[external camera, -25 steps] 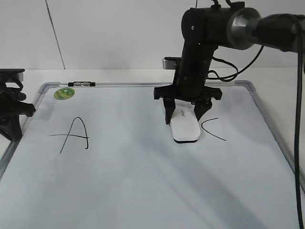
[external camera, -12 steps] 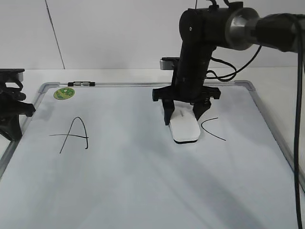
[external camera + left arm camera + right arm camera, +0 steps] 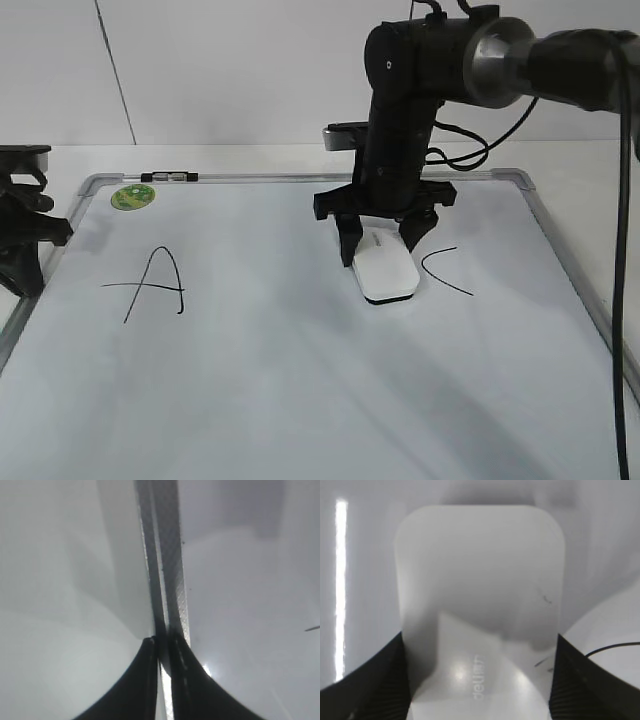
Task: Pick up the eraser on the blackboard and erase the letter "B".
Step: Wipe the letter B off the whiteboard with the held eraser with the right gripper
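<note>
1. The eraser (image 3: 387, 271) lies flat on the board (image 3: 300, 380), right of centre, its long side running away from the camera
2. The right gripper (image 3: 379, 247) stands over the eraser's far end, one finger on each long side; in the right wrist view the dark fingers (image 3: 577, 680) press against both edges of the eraser (image 3: 480, 605), so it is gripped across its width
3. Small grey print shows on the eraser's top near the fingers in the right wrist view
4. Just right of the eraser a black open curved stroke, the C (image 3: 445, 271), is drawn on the board; its tip shows at the right edge of the right wrist view (image 3: 615, 647)
5. The A (image 3: 155, 283) with a long crossbar sits on the board's left half, well apart from the eraser
6. No B can be seen on the board in any view
7. A green round sticker (image 3: 133, 196) sits near the board's far left corner
8. The left gripper (image 3: 28, 235) rests at the board's left edge, away from the eraser; in the left wrist view its fingers (image 3: 150, 680) are pressed almost together with nothing between them, above the grey frame (image 3: 170, 570)
</note>
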Robot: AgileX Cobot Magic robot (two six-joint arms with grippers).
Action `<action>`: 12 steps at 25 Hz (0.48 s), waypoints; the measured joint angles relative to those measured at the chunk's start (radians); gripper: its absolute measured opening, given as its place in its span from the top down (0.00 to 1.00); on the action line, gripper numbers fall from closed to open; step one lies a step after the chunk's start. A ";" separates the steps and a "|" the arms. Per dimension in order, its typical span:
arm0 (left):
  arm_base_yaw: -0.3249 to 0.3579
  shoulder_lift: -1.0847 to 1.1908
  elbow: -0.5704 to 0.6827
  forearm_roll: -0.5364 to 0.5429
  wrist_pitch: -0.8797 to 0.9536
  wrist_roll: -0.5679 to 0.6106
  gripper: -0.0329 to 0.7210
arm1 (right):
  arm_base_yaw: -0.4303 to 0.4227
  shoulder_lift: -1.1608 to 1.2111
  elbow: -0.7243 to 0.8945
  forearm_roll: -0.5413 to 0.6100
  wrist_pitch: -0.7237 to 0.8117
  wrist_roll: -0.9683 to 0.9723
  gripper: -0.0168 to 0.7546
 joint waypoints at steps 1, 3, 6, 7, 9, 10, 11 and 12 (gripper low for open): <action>0.000 0.000 0.000 0.000 0.002 0.000 0.93 | 0.000 0.000 0.002 0.002 0.000 -0.003 0.30; 0.000 0.000 0.000 0.000 0.002 0.000 0.93 | 0.002 -0.006 0.016 0.004 -0.008 -0.011 0.30; 0.000 0.000 0.000 0.000 0.006 0.000 0.93 | 0.005 -0.034 0.066 0.010 -0.036 -0.023 0.30; 0.000 0.000 0.000 0.000 0.006 0.000 0.93 | 0.006 -0.043 0.089 0.015 -0.040 -0.024 0.30; 0.000 0.000 0.000 0.000 0.008 0.000 0.93 | 0.007 -0.070 0.132 0.026 -0.048 -0.031 0.30; 0.000 0.000 0.000 0.000 0.010 0.000 0.93 | 0.010 -0.081 0.154 0.030 -0.050 -0.036 0.30; 0.000 0.000 0.000 0.000 0.010 0.000 0.93 | 0.009 -0.093 0.174 0.032 -0.050 -0.038 0.30; 0.000 0.000 0.000 0.000 0.010 0.000 0.93 | 0.011 -0.106 0.190 0.036 -0.052 -0.041 0.30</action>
